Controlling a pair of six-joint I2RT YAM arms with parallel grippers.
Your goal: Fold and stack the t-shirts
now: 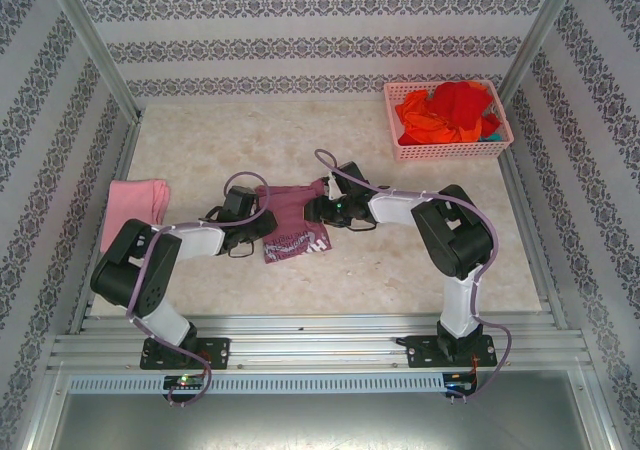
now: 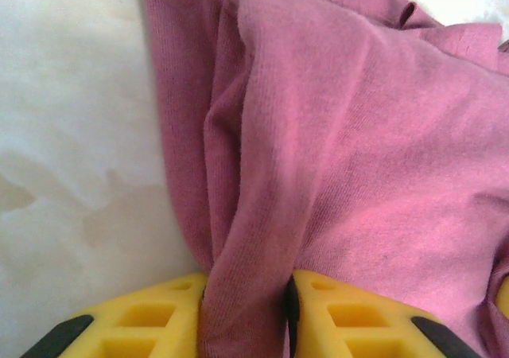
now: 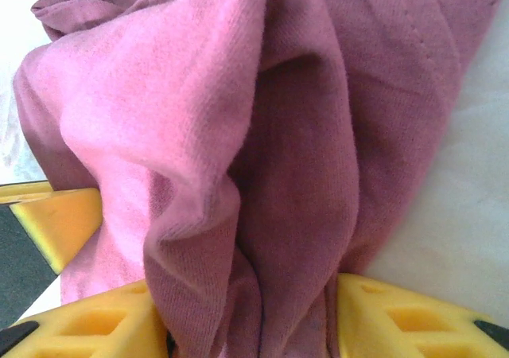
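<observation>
I see the left gripper point(image 2: 246, 310) pinched tight on a fold at the left side of the maroon shirt point(image 1: 293, 225), which lies mid-table point(image 1: 400, 240). The right gripper point(image 3: 250, 318) is clamped on a thick bunch of the same shirt on its right side. A folded pink shirt point(image 1: 135, 205) lies at the left edge. The red and orange shirts point(image 1: 452, 110) sit heaped in the basket point(image 1: 445, 153) at the far right.
</observation>
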